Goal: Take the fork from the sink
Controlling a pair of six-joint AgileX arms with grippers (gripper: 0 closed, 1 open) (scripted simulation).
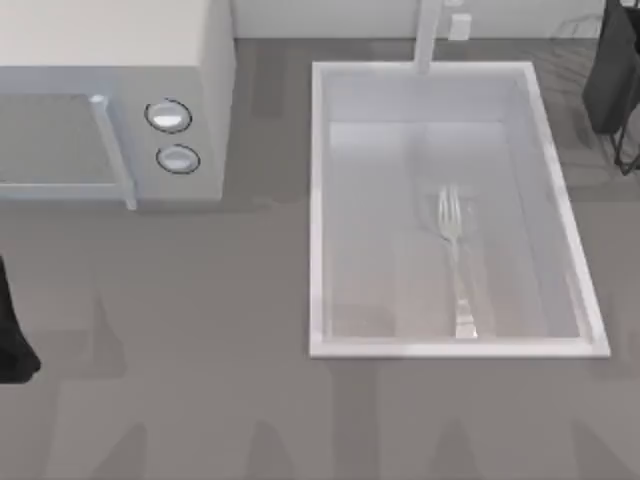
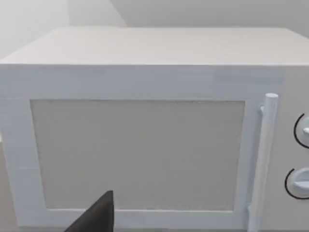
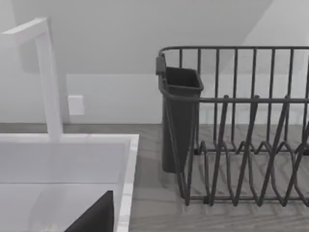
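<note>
Nothing was done yet: the fork (image 1: pixel 455 262) lay flat on the bottom of the sink (image 1: pixel 325 200), handle toward its near rim, untouched; whether either gripper's pincer stood apart or together I cannot tell

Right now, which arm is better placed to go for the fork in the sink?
Probably the right. The fork lies in the right half of the sink, at the table's right. The right wrist view looks over the sink's rim, while the left arm sits at the far left edge, facing the microwave.
</note>
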